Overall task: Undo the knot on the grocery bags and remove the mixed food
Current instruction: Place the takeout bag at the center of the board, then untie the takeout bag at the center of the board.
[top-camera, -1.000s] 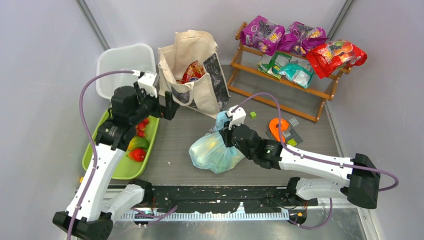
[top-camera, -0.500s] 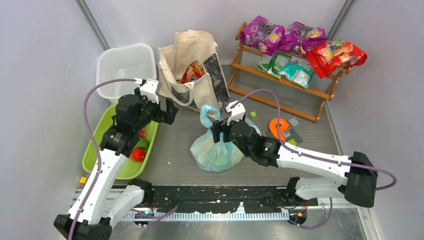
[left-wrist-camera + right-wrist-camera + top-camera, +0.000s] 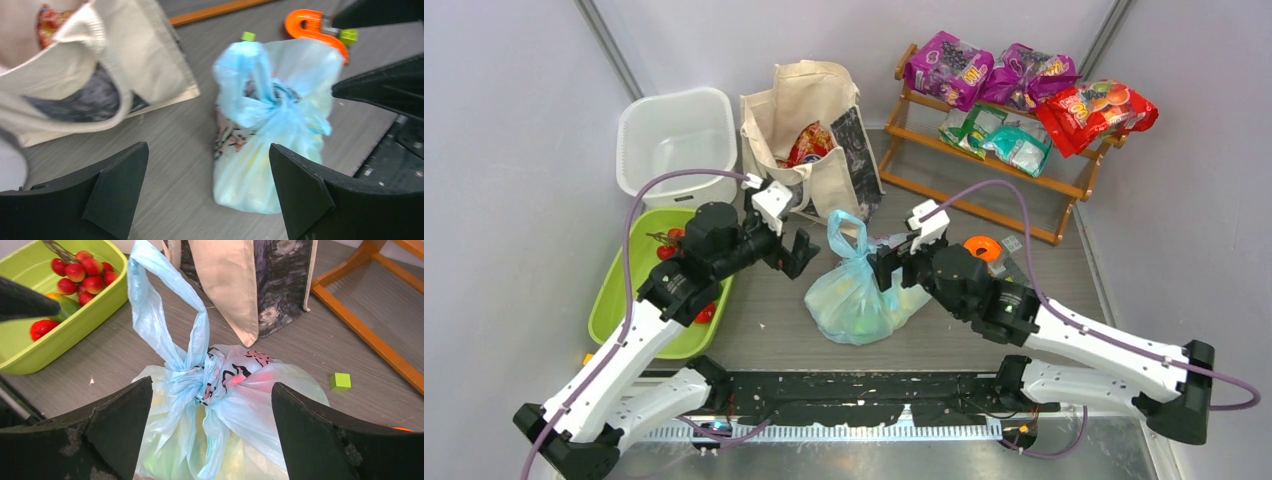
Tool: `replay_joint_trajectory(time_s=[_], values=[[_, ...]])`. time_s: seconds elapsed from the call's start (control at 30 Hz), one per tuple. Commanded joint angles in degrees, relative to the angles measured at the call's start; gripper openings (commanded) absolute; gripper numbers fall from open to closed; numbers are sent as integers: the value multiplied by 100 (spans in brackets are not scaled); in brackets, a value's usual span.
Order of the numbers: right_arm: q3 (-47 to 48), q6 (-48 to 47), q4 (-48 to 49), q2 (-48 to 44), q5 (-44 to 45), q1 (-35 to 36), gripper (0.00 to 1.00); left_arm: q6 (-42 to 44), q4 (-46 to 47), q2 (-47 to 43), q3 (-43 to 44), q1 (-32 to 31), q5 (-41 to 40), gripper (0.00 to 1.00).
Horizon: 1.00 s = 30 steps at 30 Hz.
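Note:
The light-blue plastic bag sits on the table, its knot still tied and one loop handle standing up. My right gripper is open at the top of the bag, its fingers either side of the knot without touching it. My left gripper is open too and hangs left of the bag, apart from it. Behind stands the cream canvas tote with a red snack packet inside. Small red fruits lie in the green tray.
A white tub stands at the back left. A wooden rack at the back right carries purple, teal and red packets. An orange object and a small green cube lie right of the bag.
My right gripper has opened, let go of the blue bag's top and risen a little. The left arm has swung from over the tray towards the bag.

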Motion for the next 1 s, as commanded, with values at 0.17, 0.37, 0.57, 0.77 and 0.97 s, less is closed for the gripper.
replay_joint_trajectory(time_s=[0.17, 0.37, 0.57, 0.77, 0.97], values=[[-12, 185, -605, -723, -2197, -1570, 100, -2031, 581, -329, -565, -1235, -707, 88], [-247, 593, -606, -730, -2435, -2559, 93, -3810, 1038, -291, -1049, -1904, -1930, 78], [-370, 744, -570, -799, -2265, -2654, 90, -4433, 1436, 478, -1036, -2537, -2450, 76], [-590, 740, -602, -1000, -2309, -2654, 85, -4505, 1608, 1212, -757, -2778, -2747, 77], [-729, 773, -574, -1098, -2388, -2655, 79, -4443, 1661, 1632, -602, -2874, -3134, 68]])
